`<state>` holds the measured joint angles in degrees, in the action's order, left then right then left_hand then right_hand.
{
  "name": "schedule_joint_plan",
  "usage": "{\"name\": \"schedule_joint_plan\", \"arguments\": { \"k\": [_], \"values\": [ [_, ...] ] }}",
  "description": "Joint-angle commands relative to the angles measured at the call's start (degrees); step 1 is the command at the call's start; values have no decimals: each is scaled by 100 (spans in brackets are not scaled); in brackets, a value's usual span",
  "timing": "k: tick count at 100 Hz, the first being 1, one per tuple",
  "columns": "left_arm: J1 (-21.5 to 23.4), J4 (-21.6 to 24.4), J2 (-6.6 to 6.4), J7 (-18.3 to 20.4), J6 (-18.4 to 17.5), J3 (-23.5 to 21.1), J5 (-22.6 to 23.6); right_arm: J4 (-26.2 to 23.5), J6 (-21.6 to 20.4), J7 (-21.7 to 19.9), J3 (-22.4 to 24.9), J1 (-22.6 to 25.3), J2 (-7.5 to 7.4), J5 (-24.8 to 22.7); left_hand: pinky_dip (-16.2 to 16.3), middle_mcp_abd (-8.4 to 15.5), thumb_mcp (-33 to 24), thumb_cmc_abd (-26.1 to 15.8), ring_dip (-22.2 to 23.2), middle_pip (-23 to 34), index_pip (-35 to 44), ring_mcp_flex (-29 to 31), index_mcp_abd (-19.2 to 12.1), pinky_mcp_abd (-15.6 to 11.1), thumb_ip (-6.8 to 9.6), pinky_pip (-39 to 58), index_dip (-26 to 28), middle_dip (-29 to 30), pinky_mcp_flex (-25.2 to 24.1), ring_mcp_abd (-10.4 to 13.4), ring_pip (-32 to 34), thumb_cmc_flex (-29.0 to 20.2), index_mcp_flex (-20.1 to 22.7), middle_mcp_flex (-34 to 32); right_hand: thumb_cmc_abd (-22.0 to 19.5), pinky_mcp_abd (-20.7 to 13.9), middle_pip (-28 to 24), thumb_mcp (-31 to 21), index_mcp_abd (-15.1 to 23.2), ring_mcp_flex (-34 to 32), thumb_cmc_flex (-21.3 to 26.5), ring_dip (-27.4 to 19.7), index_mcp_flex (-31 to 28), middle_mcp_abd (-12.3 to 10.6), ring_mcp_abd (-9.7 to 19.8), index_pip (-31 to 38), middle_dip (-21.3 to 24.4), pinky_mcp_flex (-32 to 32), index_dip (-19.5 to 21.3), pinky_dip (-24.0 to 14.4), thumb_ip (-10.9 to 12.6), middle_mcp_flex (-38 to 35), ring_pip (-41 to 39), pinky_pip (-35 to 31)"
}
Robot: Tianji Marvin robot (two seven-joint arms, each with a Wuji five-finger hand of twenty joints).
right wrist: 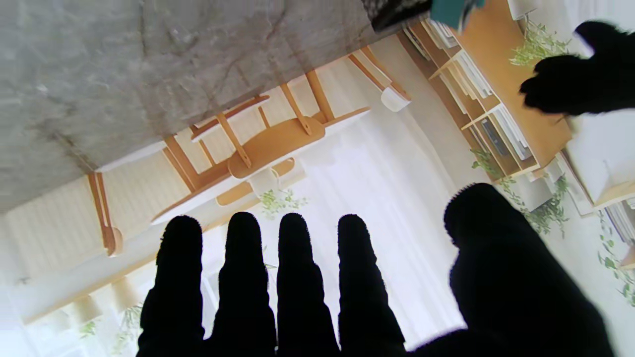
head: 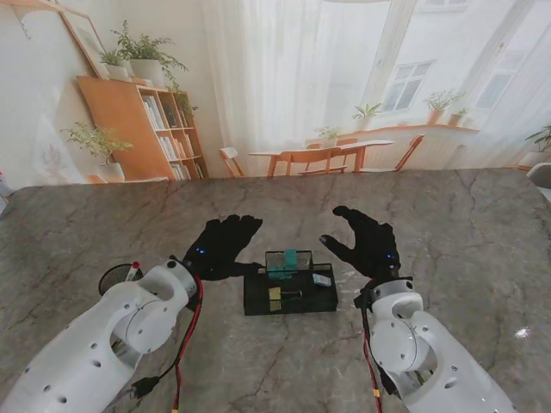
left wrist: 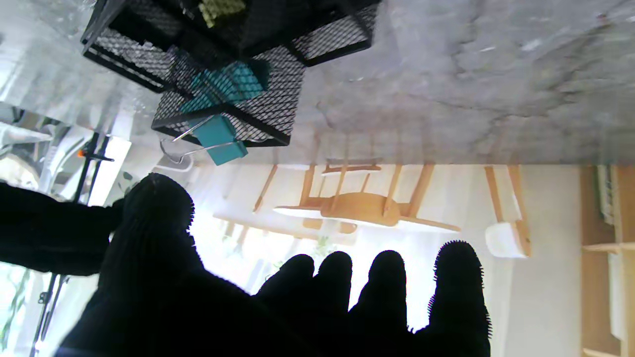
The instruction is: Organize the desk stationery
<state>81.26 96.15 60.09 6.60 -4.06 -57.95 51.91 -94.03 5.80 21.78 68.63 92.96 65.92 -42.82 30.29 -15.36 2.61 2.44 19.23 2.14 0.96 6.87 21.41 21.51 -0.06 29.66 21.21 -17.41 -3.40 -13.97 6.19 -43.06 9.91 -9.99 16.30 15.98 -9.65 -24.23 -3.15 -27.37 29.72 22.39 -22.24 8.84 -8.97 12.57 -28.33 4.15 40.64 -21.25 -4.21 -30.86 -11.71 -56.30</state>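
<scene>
A black mesh desk organizer [head: 290, 292] stands on the marble table between my two hands. Its raised back compartment holds a teal binder clip [head: 289, 259]; the lower front tray holds a yellowish clip [head: 275, 295] and a small white item [head: 322, 280]. The left wrist view shows the organizer [left wrist: 258, 94] with the teal clip [left wrist: 218, 139] sticking out of its top. My left hand [head: 220, 246] hovers just left of the organizer, fingers spread, holding nothing. My right hand [head: 365, 242] hangs just right of it, also open and empty.
A round black mesh cup [head: 116, 277] with a red-tipped pen stands at the left, beside my left forearm. Red and black cables [head: 185, 344] hang along that arm. The marble table [head: 465, 249] stretches to a backdrop wall.
</scene>
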Motion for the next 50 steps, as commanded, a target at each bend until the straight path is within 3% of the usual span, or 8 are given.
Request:
{"name": "schedule_joint_plan", "arguments": {
  "k": [1,31,50],
  "values": [
    [-312,-177,67,86,-13,143,-146,113,10,-38,25,154,28,-65,-164,-112,-48,119,-19,-21,-159,-157,271,-134,-236,-43,-102,30,-82,-98,67,225,-204,118,72,-134,148,-47,46,78,19,-47,57,-77,125,-6,97,-118,-69,53,191,52,107,96],
    [-1645,-1236,198,209,-121,1477,-929,120,-122,357,272,420,66,-141,-137,-356,-44,106,48,12,-156,-51,310,-88,-227,187,-227,6,10,-247,186,307,-204,-20,62,-64,113,-45,10,57,25,-7,7,-41,139,36,70,-133,-54,17,190,-18,144,106],
    [-2132,-1755,320,158,-192,2052,-1297,77,-228,478,373,532,66,-221,-141,-301,-34,91,105,23,-182,-46,391,-107,-223,300,-363,3,15,-222,254,412,-190,-24,58,-37,92,-41,20,27,24,14,-39,-37,126,59,53,-119,-49,-9,190,-87,153,108]
  ]
}}
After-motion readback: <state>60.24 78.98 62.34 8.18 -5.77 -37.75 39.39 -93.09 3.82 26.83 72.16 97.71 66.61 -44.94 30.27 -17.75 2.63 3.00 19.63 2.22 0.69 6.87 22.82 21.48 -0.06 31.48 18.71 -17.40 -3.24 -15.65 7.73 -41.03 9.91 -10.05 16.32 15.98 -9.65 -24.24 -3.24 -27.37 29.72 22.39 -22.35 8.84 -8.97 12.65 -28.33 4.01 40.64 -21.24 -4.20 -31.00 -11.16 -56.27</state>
